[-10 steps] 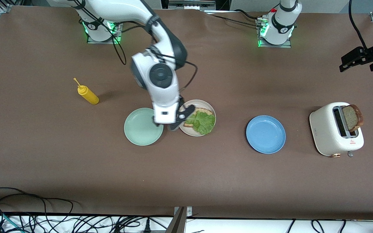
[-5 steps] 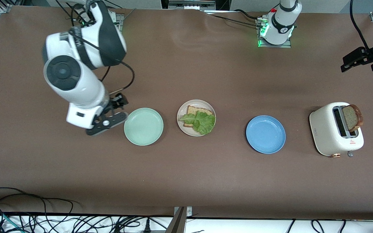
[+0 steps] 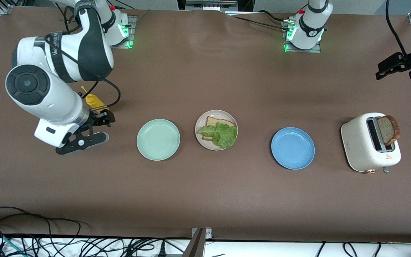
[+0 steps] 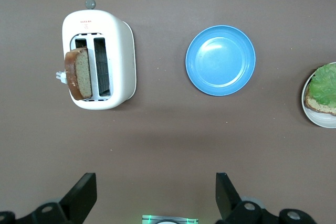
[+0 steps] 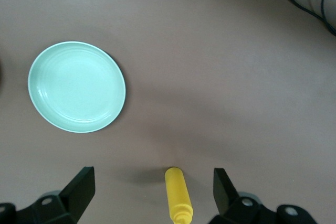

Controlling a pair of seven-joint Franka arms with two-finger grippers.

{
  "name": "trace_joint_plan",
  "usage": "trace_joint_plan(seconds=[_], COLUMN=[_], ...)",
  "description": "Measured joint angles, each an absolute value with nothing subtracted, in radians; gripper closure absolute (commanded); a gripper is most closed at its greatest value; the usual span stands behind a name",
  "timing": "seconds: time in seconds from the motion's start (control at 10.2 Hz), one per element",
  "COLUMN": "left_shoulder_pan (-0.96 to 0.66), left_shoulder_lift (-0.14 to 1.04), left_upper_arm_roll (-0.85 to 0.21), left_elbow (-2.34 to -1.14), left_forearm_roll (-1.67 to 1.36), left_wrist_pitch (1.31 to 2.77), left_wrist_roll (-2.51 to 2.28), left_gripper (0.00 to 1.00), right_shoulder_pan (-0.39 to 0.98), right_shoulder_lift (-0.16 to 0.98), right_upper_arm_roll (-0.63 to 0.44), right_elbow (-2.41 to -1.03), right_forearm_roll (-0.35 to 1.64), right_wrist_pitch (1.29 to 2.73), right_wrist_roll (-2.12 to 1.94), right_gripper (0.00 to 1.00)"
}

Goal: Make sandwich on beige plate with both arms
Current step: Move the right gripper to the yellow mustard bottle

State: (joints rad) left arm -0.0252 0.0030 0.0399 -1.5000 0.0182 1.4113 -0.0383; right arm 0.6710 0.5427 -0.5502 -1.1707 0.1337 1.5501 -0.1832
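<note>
The beige plate (image 3: 200,120) holds one brown bread slice (image 3: 215,121) with a green lettuce leaf (image 3: 222,135) lying on top. Its edge also shows in the left wrist view (image 4: 315,119). A second bread slice (image 3: 388,129) stands in the white toaster (image 3: 364,146), also seen in the left wrist view (image 4: 77,73). My right gripper (image 3: 84,137) is open and empty, in the air beside the yellow bottle (image 5: 178,195), its fingers wide apart (image 5: 152,192). My left gripper (image 3: 387,67) waits open and empty, high at its end of the table (image 4: 153,198).
A mint green plate (image 3: 158,139) lies between the yellow bottle (image 3: 96,103) and the beige plate. A blue plate (image 3: 293,148) lies between the beige plate and the toaster. Cables hang along the table edge nearest the front camera.
My right arm has swung away from the beige plate, past the mint plate, to beside the yellow bottle. The lettuce stays on the bread. The left arm has not moved.
</note>
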Motion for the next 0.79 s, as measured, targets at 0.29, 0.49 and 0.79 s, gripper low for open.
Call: trace_joint_plan(seconds=[0.29,0.49,0.79], left_shoulder_pan=[-0.013,-0.012,-0.011], left_shoulder_lift=[0.011,0.011,0.012], left_upper_arm_roll=[0.041,0.041,0.041], left_elbow=[-1.500,-1.500,-1.500], left_forearm_roll=[0.018,0.018,0.018], left_wrist_pitch=[1.411,1.411,1.411], left_wrist_roll=[-0.038,-0.038,-0.038], left_gripper=[0.00,0.00,0.00], right_shoulder_pan=[0.585,0.458,0.288], right_shoulder_lift=[0.543,0.540,0.519], right_upper_arm_roll=[-0.533,-0.424,-0.271], right_elbow=[-1.188,-1.199,-1.245], right_forearm_roll=[0.162,0.164,0.166], right_wrist_pitch=[1.549,1.549,1.553], right_wrist_roll=[-0.185,-0.204,-0.222], right_gripper=[0.00,0.00,0.00])
